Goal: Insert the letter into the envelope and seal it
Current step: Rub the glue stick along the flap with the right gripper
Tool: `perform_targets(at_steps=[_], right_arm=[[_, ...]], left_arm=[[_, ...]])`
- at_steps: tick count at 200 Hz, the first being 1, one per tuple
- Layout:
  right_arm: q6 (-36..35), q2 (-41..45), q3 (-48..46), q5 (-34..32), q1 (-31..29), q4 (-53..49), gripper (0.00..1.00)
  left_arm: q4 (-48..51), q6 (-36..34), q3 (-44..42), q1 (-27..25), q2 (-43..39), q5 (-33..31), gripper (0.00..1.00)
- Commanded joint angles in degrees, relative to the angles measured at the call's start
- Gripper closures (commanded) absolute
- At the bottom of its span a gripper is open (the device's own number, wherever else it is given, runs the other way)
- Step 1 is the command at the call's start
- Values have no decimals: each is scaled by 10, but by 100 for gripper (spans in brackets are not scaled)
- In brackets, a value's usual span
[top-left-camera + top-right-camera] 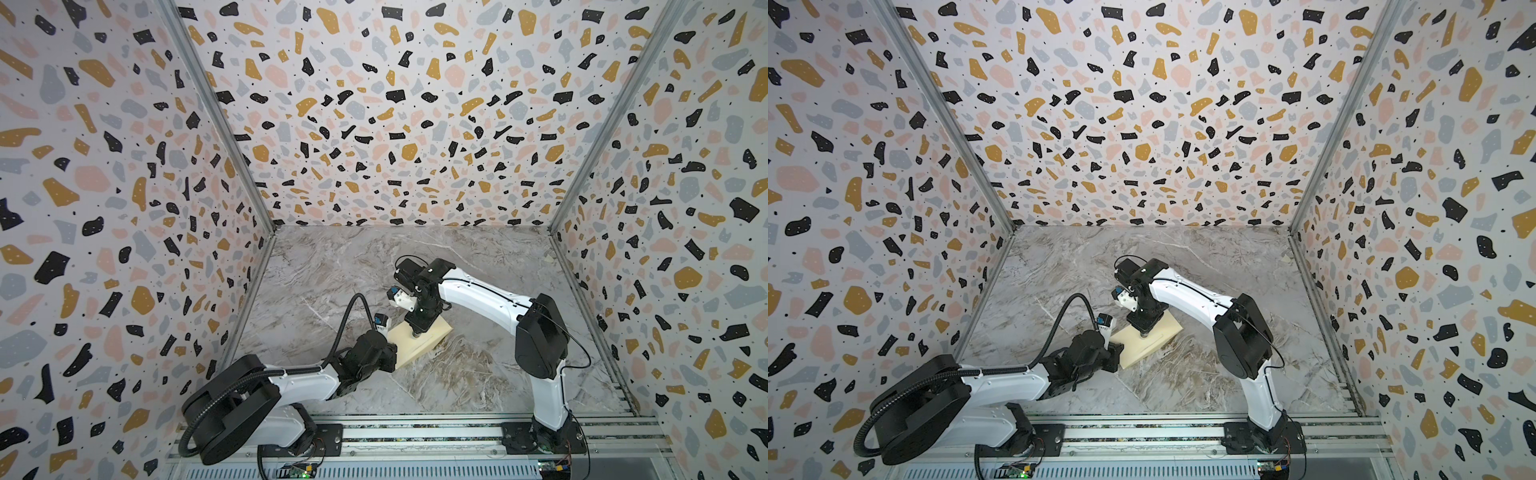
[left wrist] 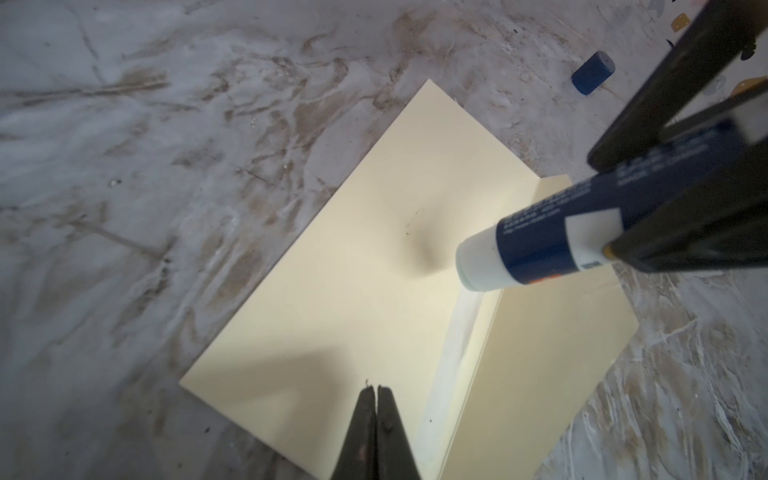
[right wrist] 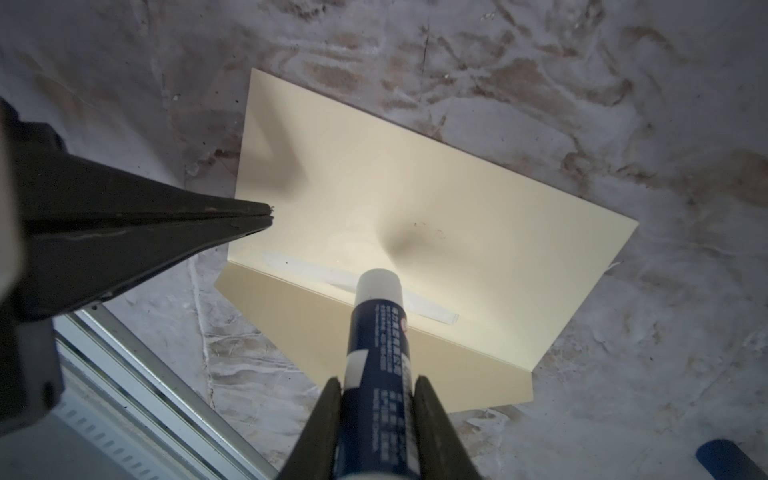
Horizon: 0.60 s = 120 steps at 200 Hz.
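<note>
While envelope [image 2: 353, 270] lies beneath both | left fingers [image 2: 365, 428] clenched | right fingers [image 3: 436, 428] grasping glue stick [image 3: 378, 332]

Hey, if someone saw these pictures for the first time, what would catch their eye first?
The glue stick gripped in the right tool stands out, its white tip by the open flap of the cream envelope, where a pale smear runs. The shut left tool sits at the envelope's short edge, and loud terrazzo walls box in the marble table.

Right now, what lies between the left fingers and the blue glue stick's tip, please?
Only the pale cream paper envelope and a whitish glue streak near the glue stick, per both wrist views.
</note>
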State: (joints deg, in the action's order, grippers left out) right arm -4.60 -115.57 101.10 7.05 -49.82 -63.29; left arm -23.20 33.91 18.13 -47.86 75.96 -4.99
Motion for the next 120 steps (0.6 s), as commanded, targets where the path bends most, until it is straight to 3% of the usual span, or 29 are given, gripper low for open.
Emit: perform_targets(at_steps=[1, 120], right_arm=[[-7, -4, 29, -10, -7, -35, 100], [-8, -64, 95, -26, -25, -74, 100]], left_arm=[[-28, 13, -12, 4, 7, -5, 100], [-23, 23, -18, 5, 30, -27, 100]])
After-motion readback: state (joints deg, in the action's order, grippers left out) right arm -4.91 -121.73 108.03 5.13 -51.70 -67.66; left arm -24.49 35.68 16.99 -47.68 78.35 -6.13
